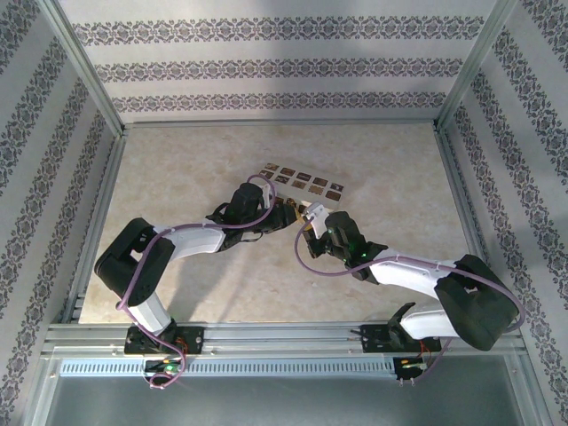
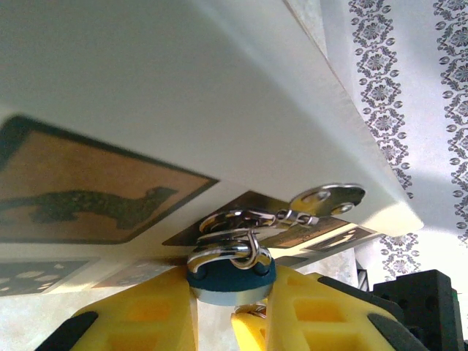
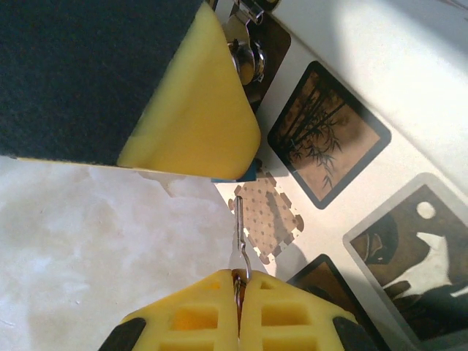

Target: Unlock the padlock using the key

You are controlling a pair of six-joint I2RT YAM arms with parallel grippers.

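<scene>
Left gripper point(image 2: 230, 311): clenched on the padlock point(image 2: 230, 281), its yellow fingers pressed to either side of the small blue body.
Right gripper point(image 3: 238, 307): clamped shut on the key point(image 3: 238, 234), which stuck out from between the fingers as a thin metal blade.
Padlock position: held up off the bench point(image 3: 88, 241), close against the edge of the cream box point(image 2: 183, 95), with its silvery loop point(image 2: 227, 252) pointing toward the box.
Key position: the tip pointed at the blue corner of the padlock that peeked out under the left gripper's finger, with the two just beside each other.
Done: the key was picked up, the padlock was gripped where it hung, and the two were brought nose to nose, and from above the two grippers met over the middle of the bench.
Left to do: the loop looked closed, so the lock was judged not yet opened. Seating the key fully, turning it and freeing the loop remained.
Doubt: the wrist view was too tight to say whether the key tip had entered the keyhole or only sat in front of it.
Surroundings: small rings point(image 2: 241, 219) and a riveted metal tab point(image 2: 325, 197) hung by the loop. The box with its dark picture squares lay right behind, and patterned walls point(image 1: 284, 67) closed in the bench.
In the way: the left gripper's finger covered much of the padlock, and the box crowded the space for turning.
</scene>
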